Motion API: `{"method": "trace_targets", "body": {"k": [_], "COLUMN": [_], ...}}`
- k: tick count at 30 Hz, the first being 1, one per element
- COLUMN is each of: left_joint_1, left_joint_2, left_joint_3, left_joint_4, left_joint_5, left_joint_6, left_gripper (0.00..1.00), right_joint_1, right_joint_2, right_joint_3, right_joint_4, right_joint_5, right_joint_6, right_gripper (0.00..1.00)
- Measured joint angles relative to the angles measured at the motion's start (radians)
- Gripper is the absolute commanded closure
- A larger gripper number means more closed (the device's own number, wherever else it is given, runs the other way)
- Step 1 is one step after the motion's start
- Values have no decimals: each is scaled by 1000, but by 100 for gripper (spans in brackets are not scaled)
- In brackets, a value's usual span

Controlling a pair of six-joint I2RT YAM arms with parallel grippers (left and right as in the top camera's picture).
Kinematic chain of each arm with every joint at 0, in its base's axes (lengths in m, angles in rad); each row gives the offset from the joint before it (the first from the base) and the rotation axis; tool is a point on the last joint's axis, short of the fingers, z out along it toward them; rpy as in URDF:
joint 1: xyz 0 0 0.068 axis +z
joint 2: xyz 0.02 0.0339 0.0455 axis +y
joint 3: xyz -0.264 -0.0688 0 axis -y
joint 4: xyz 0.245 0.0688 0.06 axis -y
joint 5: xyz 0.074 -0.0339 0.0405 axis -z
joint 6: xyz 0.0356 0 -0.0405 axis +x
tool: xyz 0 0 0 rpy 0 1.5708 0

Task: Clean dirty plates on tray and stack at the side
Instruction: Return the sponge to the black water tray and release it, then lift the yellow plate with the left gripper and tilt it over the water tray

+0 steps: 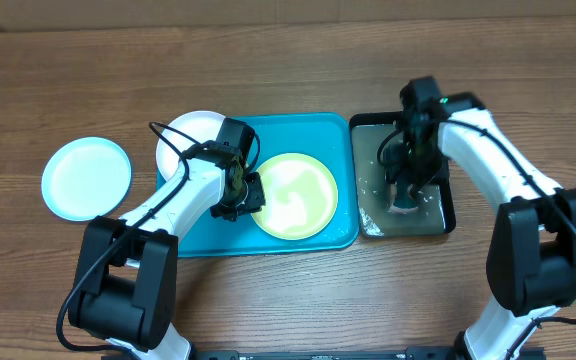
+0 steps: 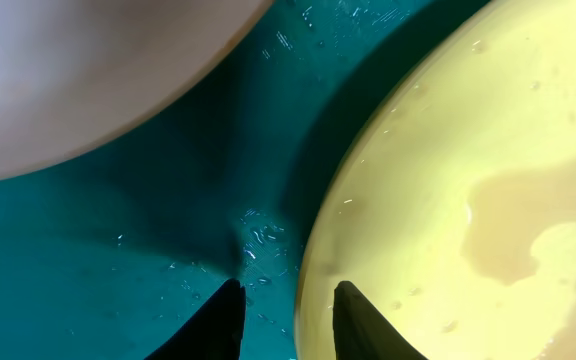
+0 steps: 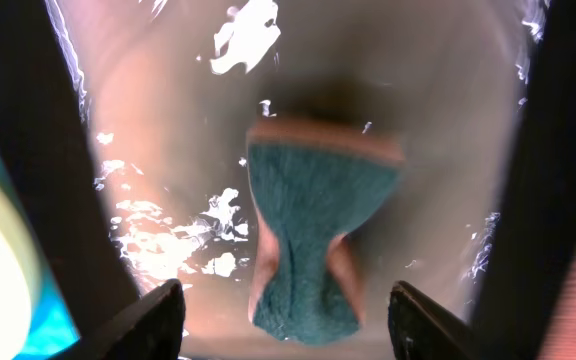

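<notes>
Centre of the wood-grain table point(image 1: 288, 60): large bright teal-blue rectangular plastic tray point(image 1: 333, 135), rounded at the corners, raised at the rim, smooth floor beaded with fine water droplets. Resting on its right half: round yellow-green plastic plate point(image 1: 303, 195), glossy and wet, shallow-dished, a tan-tinted film pooled on its face and small beads near the lip. Overlapping the tray's far-left corner: round white plastic plate point(image 1: 193, 135), smooth and plain. Well apart from the tray, on bare wood to the left: round white plastic plate point(image 1: 86, 178), flat-bottomed with a low raised lip.

Left gripper point(image 2: 286, 322) low over the tray at the yellow-green plate's left edge. Dark tapered fingertips point(image 2: 223, 320) narrowly parted, straddling the plate's curved rim, one over the teal floor, the other over the plate's lip. Nothing clamped between them, as far as the wrist view shows.

Just beside the teal tray on the right: smaller glossy black rectangular tray point(image 1: 446, 212), its floor wet and patchily shining. Lying in it: soft sponge point(image 3: 308, 250), teal-green fibrous scrub face over a peach-orange foam body, narrowed to a waist in the middle and flared at the far end. Right gripper point(image 3: 293, 325) hanging directly above, black fingers point(image 3: 158, 320) spread wide, one to either side of the sponge, touching neither side of it.
</notes>
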Motion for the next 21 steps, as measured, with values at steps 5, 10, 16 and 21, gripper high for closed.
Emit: {"method": "trace_targets", "body": {"k": [5,10,16,21], "left_joint_1": [0,0,0,9], "left_joint_2": [0,-6,-13,-13], "left_joint_3": [-19,-45,-42,14], "left_joint_4": [11,43,37,-29], "left_joint_5": [-1,8,11,10], "left_joint_6": [0,-2,5,34], "left_gripper": [76,96,96,96], "right_joint_1": [-109,-229,-309,-319], "right_joint_2": [0,0,0,0], "right_joint_3": [116,121,121,121], "right_joint_4": [-27,-58,-17,37], "right_joint_5": [-4,-3,-3,-3], "right_joint_6": [9,29,35,39], "right_gripper": [31,0,0,0]}}
